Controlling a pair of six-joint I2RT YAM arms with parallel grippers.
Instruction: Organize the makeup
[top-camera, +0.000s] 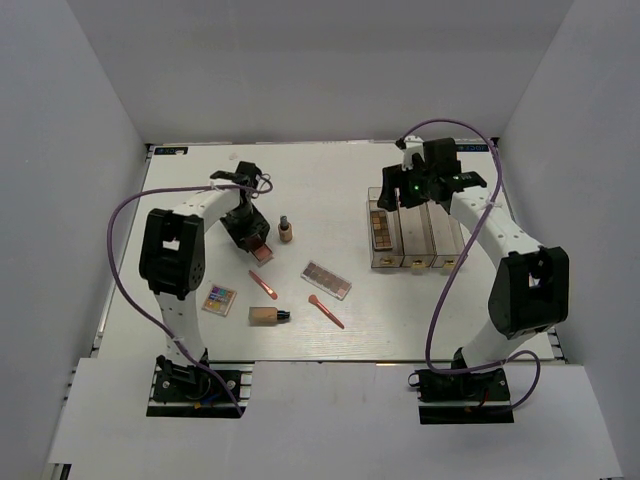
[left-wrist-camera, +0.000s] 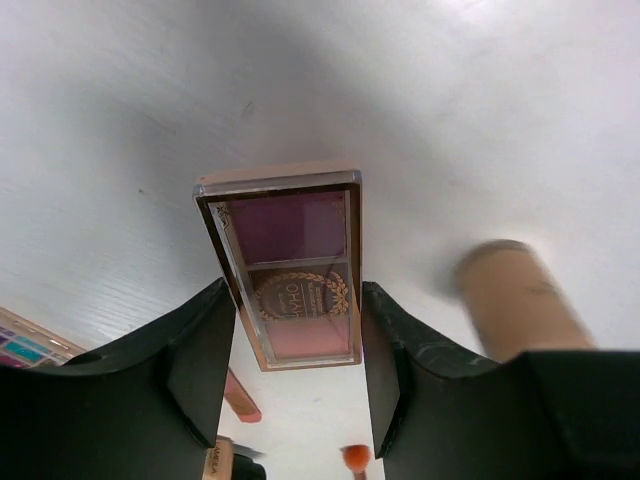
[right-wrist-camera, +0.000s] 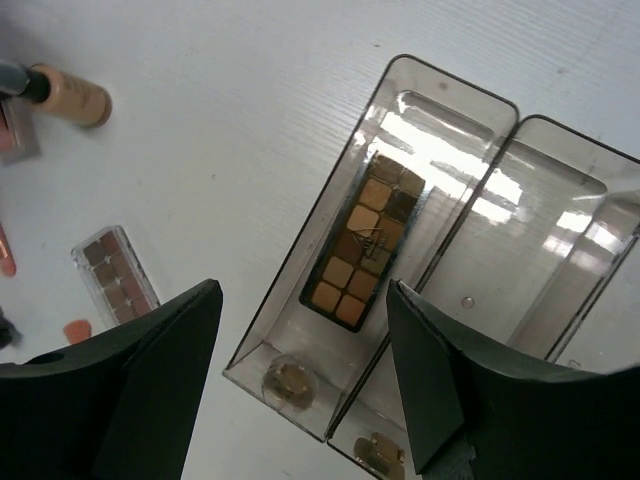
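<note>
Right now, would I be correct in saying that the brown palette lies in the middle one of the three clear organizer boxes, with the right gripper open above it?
Not quite. The top external view shows the brown palette lying in the leftmost organizer box, not the middle one. The rest holds: the right gripper is open above it.
</note>
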